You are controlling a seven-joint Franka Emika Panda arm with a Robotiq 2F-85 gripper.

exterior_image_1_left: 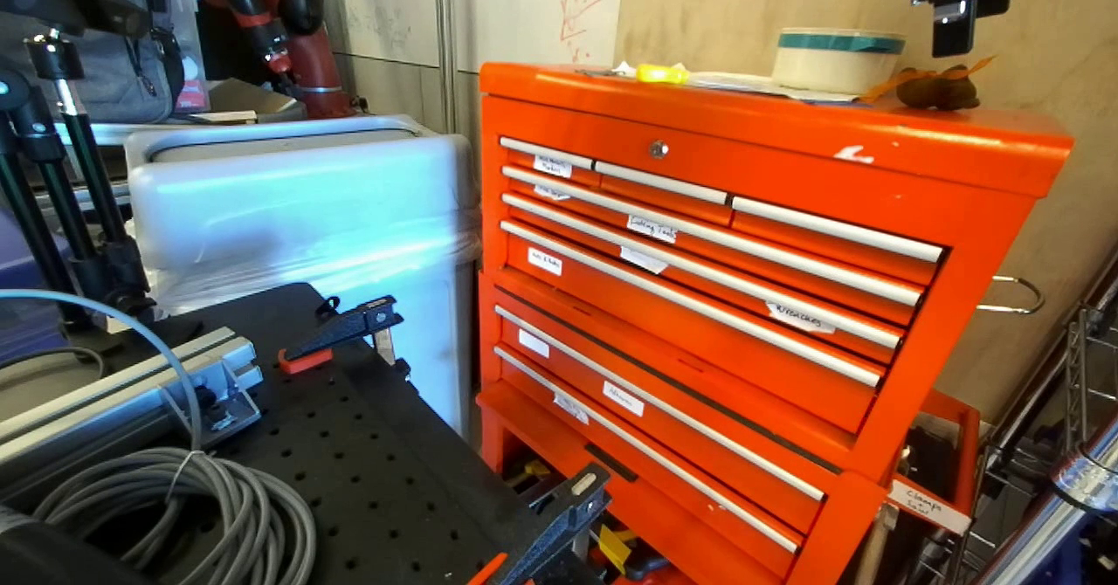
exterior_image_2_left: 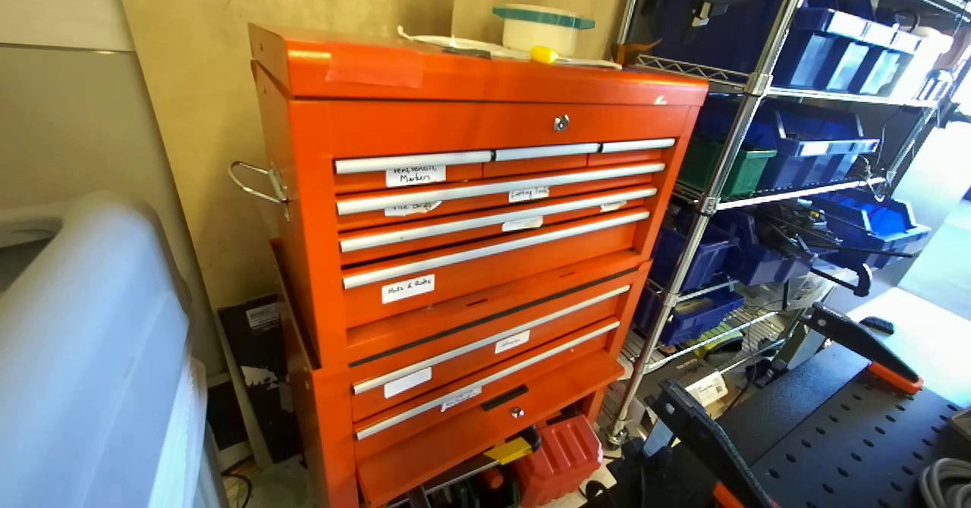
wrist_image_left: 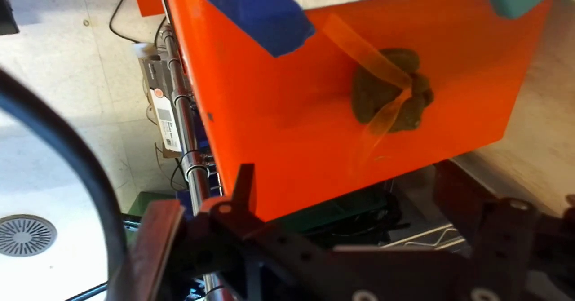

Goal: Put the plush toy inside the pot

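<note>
- The plush toy (wrist_image_left: 379,94), a dark brown lump with an orange ribbon (wrist_image_left: 386,69) on it, sits on top of the orange tool chest (exterior_image_1_left: 664,332), outside the pot (exterior_image_1_left: 830,70) and near it.
- The pot, cream-white with a teal band (exterior_image_1_left: 843,42) about its top, stands upright with white papers (exterior_image_1_left: 734,82) at its foot. From where I stand I see it almost edge-on, so I can't say whether it is covered.
- The gripper (wrist_image_left: 344,165) is released, its fingers (wrist_image_left: 245,186) spread well apart in the wrist view. In an exterior view it hangs higher than the toy, a sliver of wall (exterior_image_1_left: 742,9) showing between the two.
- A small yellow thing (exterior_image_1_left: 661,73) lies by the papers, and a blue strip (wrist_image_left: 258,15) shows over the chest top in the wrist view.
- Handwritten labels (exterior_image_2_left: 408,288) mark the drawers (exterior_image_2_left: 516,269); one reads "Nuts & Bolts".
- In both exterior views a coil of grey cable (exterior_image_1_left: 249,498) rests on a black perforated bench (exterior_image_1_left: 384,458).
- Beside the chest, blue bins (exterior_image_2_left: 812,53) sit on a wire rack (exterior_image_2_left: 729,152).
</note>
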